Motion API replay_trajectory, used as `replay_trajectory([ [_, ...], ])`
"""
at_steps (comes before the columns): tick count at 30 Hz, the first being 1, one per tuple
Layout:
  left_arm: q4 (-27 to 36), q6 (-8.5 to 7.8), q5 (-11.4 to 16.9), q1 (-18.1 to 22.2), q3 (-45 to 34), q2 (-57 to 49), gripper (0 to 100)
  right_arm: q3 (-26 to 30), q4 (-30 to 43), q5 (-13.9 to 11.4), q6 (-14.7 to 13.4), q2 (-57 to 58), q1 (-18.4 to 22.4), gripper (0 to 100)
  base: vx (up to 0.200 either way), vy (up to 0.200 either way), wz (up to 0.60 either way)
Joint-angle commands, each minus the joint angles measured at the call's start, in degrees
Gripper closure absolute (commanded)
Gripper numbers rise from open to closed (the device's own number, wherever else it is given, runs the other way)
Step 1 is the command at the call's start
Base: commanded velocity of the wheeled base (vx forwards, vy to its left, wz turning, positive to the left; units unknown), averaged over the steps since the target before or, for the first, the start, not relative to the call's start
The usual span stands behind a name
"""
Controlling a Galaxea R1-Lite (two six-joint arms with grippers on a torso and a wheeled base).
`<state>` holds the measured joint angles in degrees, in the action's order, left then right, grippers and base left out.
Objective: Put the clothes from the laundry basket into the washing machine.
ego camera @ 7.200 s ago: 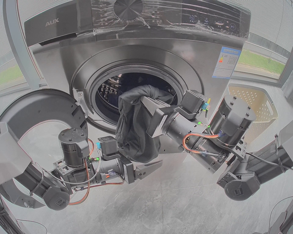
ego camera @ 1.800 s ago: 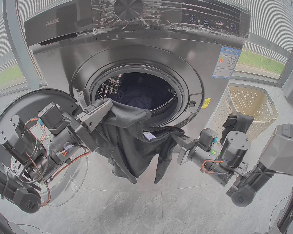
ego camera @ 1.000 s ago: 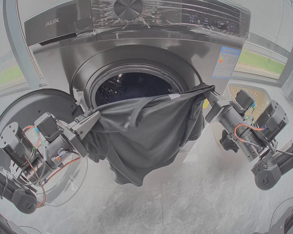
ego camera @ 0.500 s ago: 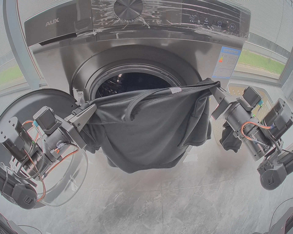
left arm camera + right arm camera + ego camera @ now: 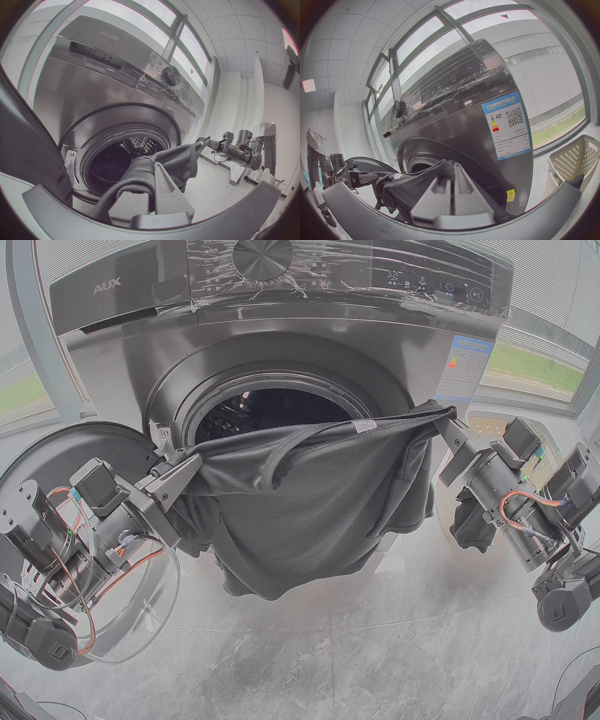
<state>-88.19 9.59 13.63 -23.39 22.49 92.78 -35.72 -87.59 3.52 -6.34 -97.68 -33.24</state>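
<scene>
Right now a dark shirt (image 5: 312, 502) is stretched out sideways in front of the washer (image 5: 281, 346). Its long axis runs from the robot's left to its right across the lower half of the round opening (image 5: 269, 412). The right end sits a little higher than the left. Its collar edge is the taut top line, with a small white label near the middle, and the rest hangs down in loose folds toward the floor (image 5: 350, 665). Whether the cloth touches the washer's front, I cannot tell.

The left gripper (image 5: 190, 462) is clamped tight on the shirt's left end, just beside the hinge side of the opening, with fabric bunched between its closed fingers. The right gripper (image 5: 442, 420) is likewise pinched shut on the right end, near the washer's right edge.

By count, there is one washer with its one door (image 5: 75, 452) swung wide open on the left. One pale basket (image 5: 550, 434) stands on the floor to the right of the washer. Two garments are out in the open: the stretched shirt, and a second dark garment (image 5: 470, 534) draped over the basket's near rim behind the right arm. The drum is too dark to count anything inside.
</scene>
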Motion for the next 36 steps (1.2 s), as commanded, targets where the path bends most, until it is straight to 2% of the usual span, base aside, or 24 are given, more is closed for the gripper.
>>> replay_trajectory([
  [1,0.03,-0.01,-0.01,-3.5,0.54,0.38,100,0.74,-0.04,-0.01,-0.08,-0.14,-0.33,100,0.0,0.0,0.0],
  [3,-0.06,-0.1,-0.09,-6.93,1.68,1.88,100,2.94,0.05,-0.01,-0.08,-0.49,-0.86,100,0.0,0.0,0.0],
  [5,-0.06,-0.1,-0.09,-7.1,1.77,1.96,100,3.11,0.05,-0.01,0.01,-0.58,-0.86,100,0.0,0.0,0.0],
  [6,0.03,-0.1,-0.01,-9.74,4.05,2.93,100,6.71,0.14,-0.01,0.01,-2.16,-1.56,100,0.0,0.0,0.0],
  [10,-0.06,-0.01,0.35,-10.27,8.27,5.74,100,9.53,-0.39,-0.01,-0.16,-5.15,-2.7,100,0.0,0.0,0.0],
  [15,-0.06,-0.1,0.17,-10.88,9.32,7.24,100,11.55,-0.13,0.08,0.01,-8.14,-4.9,100,0.0,0.0,0.0],
  [16,-0.14,-0.1,-0.01,-10.88,9.41,7.24,100,11.72,-0.13,0.17,0.01,-8.75,-5.43,0,0.0,0.0,0.0],
  [27,-0.06,-0.01,-0.18,-10.8,10.29,3.98,100,18.4,-0.39,-0.01,0.1,-20.53,-9.82,0,0.0,0.0,0.0],
  [32,-0.06,-0.01,-0.18,-10.8,10.38,3.81,100,18.05,-0.65,-0.01,0.01,-23.08,-13.25,0,0.0,0.0,0.0],
  [35,-0.06,-0.01,-0.18,-10.8,10.47,3.55,100,17.44,-0.83,-0.1,0.01,-23.61,-13.6,0,0.0,0.0,0.0],
  [36,-0.06,-0.01,-0.01,-10.88,10.38,3.02,100,14.98,-0.92,-0.27,0.01,-25.01,-13.95,0,0.0,0.0,0.0],
])
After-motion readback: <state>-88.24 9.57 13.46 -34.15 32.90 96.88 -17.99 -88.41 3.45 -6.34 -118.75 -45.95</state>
